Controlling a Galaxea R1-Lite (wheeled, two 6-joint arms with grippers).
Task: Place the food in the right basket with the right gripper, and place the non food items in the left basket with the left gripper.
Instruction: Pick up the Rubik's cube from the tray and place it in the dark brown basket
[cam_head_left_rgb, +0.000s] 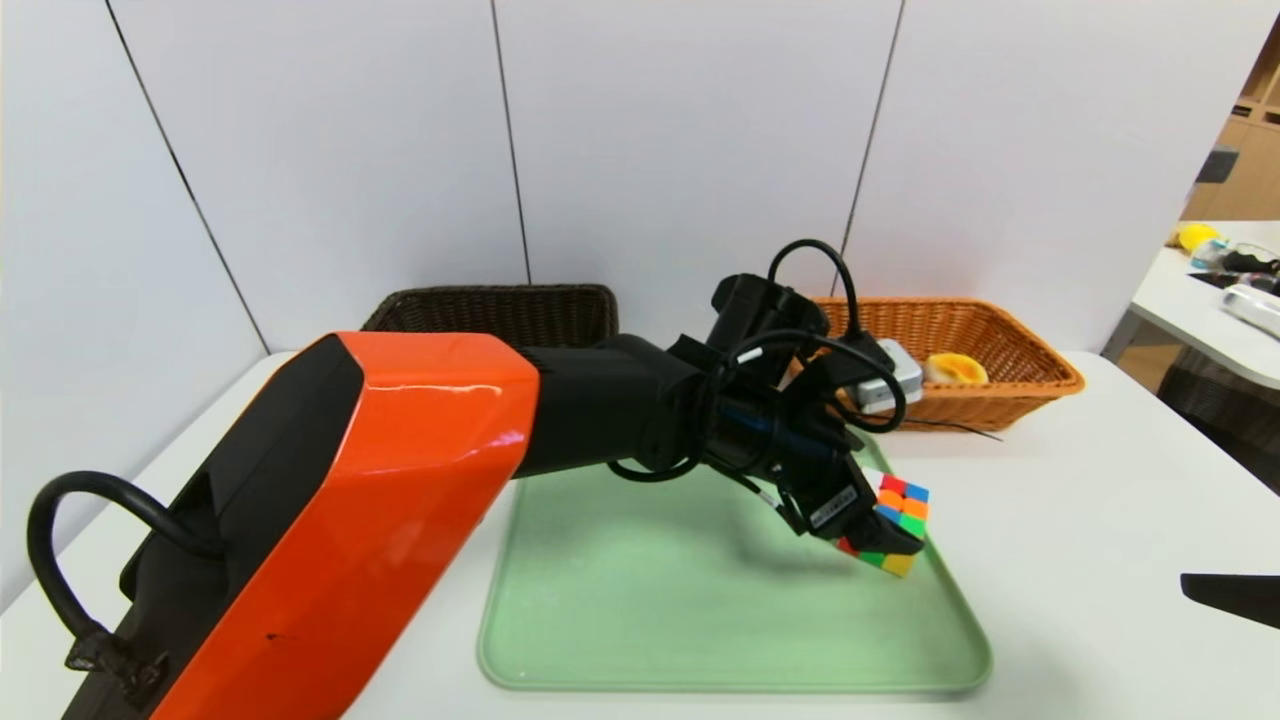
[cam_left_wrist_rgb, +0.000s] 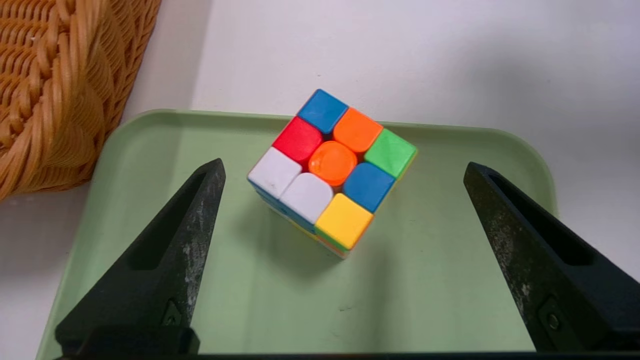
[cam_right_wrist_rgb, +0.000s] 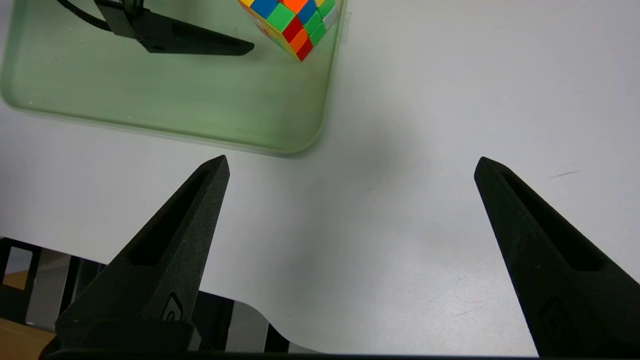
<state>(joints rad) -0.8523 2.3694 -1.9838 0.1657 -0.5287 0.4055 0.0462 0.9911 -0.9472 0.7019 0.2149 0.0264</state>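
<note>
One bun (cam_head_left_rgb: 955, 369) in orange-brown basket (cam_head_left_rgb: 1020, 385)

Glossy plastic cube (cam_left_wrist_rgb: 332, 170), woven wicker basket (cam_left_wrist_rgb: 55, 90)

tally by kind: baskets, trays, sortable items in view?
Baskets: 2, the dark brown basket and the orange-brown basket
Trays: 1, the green tray
Sortable items: 2, the puzzle cube on the tray, the bun in the orange-brown basket
Total: 5
</note>
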